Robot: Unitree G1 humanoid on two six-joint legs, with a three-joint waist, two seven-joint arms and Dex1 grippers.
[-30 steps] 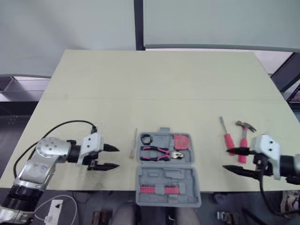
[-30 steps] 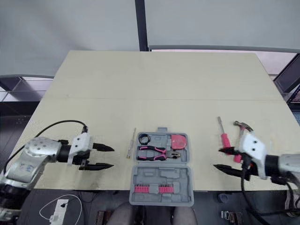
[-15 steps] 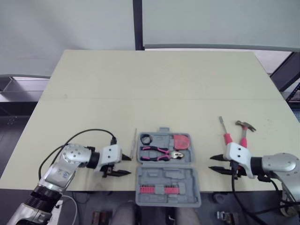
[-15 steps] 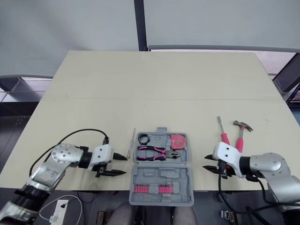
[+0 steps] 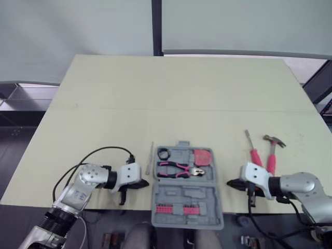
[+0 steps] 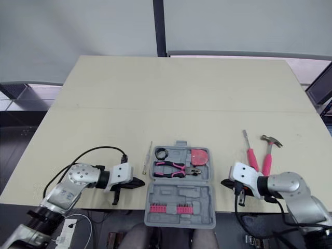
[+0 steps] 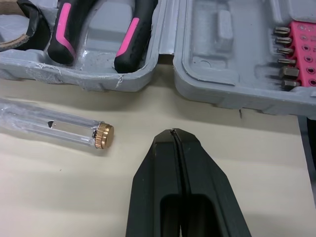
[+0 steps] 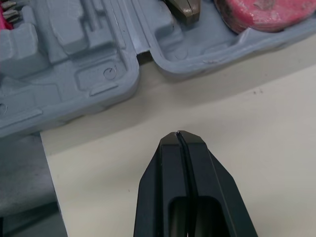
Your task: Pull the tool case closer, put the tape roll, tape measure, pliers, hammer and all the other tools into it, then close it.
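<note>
Left claw [image 7: 173, 133] and right claw [image 8: 180, 134] are pinched closed and empty, flanking the open grey tool case [image 5: 188, 193]. Its front half overhangs the bench [image 5: 171, 93] edge. Pliers [image 5: 179, 168], a tape roll [image 5: 163, 153] and a half-hidden pink tape measure [image 5: 202, 156] lie inside.

No legible text, label, brand or number is found. Nothing can be read on the tool case [image 5: 184, 195], the pink bit rack [image 5: 175, 209] or the table [image 5: 171, 93].

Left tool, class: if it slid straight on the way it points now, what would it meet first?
The left tool would probably meet the tool case first, at its side wall near the hinge, if it travels low enough.
</note>
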